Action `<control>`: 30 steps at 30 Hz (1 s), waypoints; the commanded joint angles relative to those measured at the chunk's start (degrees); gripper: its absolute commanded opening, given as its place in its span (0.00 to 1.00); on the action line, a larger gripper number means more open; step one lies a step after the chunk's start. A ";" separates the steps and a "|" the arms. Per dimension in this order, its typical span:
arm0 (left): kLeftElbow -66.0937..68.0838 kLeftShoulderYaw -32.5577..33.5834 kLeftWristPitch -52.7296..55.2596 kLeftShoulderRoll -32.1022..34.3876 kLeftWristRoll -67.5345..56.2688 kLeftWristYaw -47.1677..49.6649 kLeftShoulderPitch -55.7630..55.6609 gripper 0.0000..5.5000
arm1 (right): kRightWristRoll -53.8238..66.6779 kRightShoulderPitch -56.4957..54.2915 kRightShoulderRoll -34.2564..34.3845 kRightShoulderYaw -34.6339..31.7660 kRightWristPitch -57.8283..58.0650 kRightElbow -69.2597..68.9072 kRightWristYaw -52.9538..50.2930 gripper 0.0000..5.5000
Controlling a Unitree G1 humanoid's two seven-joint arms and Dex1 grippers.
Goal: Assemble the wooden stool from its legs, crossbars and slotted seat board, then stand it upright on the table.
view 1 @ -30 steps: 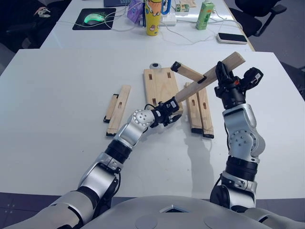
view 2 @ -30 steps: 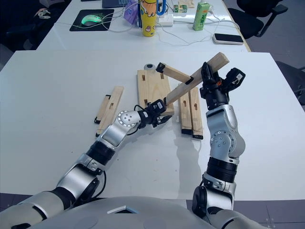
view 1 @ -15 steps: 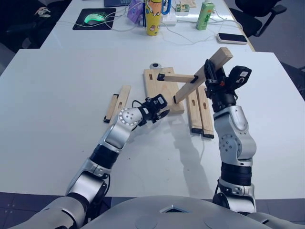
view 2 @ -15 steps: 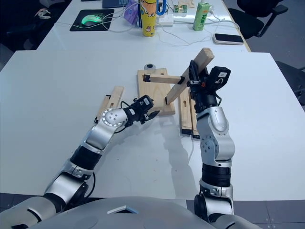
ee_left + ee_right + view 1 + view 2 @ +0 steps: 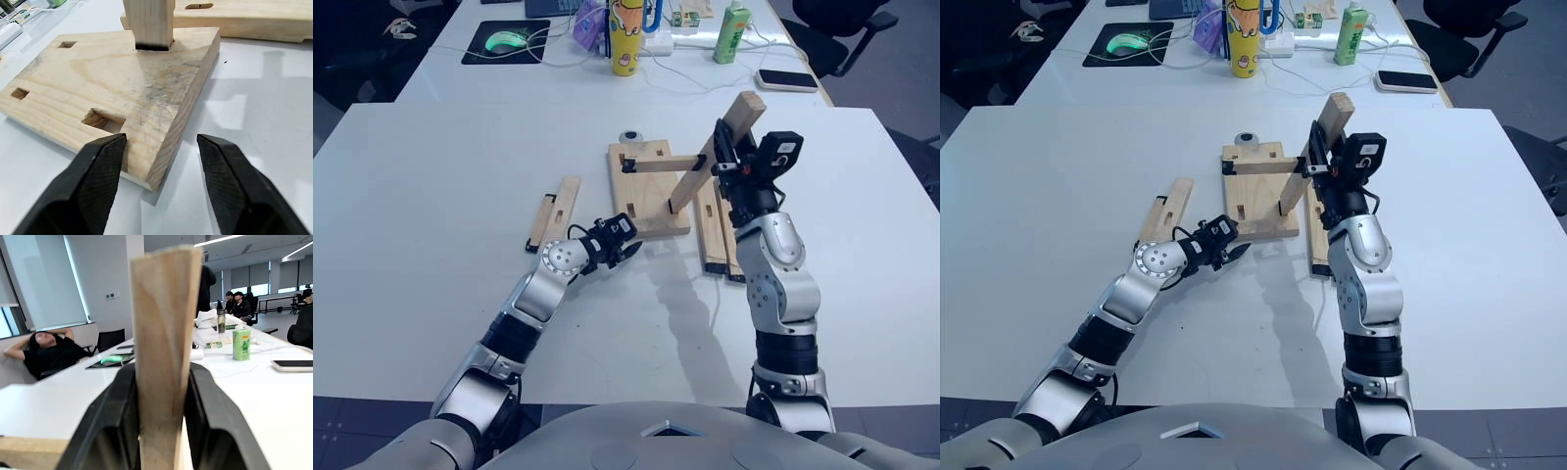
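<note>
The seat board (image 5: 649,188) lies flat on the white table (image 5: 431,245), about midway across and nearer the far edge than the near one. A leg (image 5: 690,186) stands tilted on the board's near right corner, its top leaning right and away. Where its foot meets the board, the left wrist view shows its black end, and how deep it sits cannot be told. A crossbar (image 5: 664,164) juts from the leg, level over the board.

The right gripper (image 5: 724,152) is clamped on the leg's upper part. The left gripper (image 5: 626,247) is half open, its fingers (image 5: 98,181) either side of the board's near corner without touching it.

Two spare legs (image 5: 717,235) lie just right of the board, partly hidden by the right arm. Two more wooden pieces (image 5: 556,225) lie well to its left. Bare tabletop runs along the near edge and both side edges.

On the desk behind stand a yellow cup (image 5: 626,39) and a green carton (image 5: 730,31); their print is too small to read.
</note>
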 commanded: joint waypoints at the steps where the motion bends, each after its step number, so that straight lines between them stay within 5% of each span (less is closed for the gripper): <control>1: 2.49 -0.27 -0.33 -0.74 0.24 0.53 -1.60 0.49 | -1.65 4.01 -0.33 1.69 3.00 6.96 1.68 0.19; 14: 5.74 -0.33 0.41 -1.89 0.16 0.99 -2.07 0.49 | -0.66 7.15 -0.33 0.12 -2.26 5.83 2.83 0.19; 27: 9.79 -0.80 -1.89 -2.28 0.77 1.95 -1.99 0.49 | 8.40 3.58 3.25 -5.41 -2.84 -2.20 3.16 0.59; 30: 10.94 -0.84 -2.40 -2.07 0.86 2.05 -1.38 0.49 | 12.63 0.74 3.63 -7.08 -0.26 -6.27 1.78 0.59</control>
